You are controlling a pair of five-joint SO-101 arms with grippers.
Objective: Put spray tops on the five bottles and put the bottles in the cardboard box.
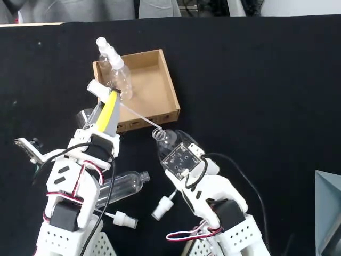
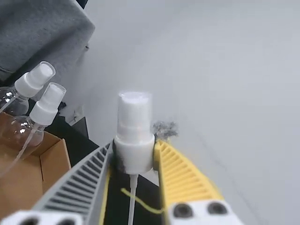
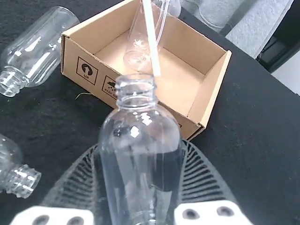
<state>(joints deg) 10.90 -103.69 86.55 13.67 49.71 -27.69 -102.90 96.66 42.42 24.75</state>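
while my left gripper (image 2: 133, 146) pinches the spray top (image 2: 134, 123), its dip tube (image 3: 151, 37) slants across to the open bottle (image 3: 139, 112) clamped in my right gripper (image 3: 140, 152); the bottle's neck points out past those jaws toward the cardboard box (image 3: 208, 89), tube tip just at its mouth.

robot test bench, black-covered table (image 1: 266, 80)
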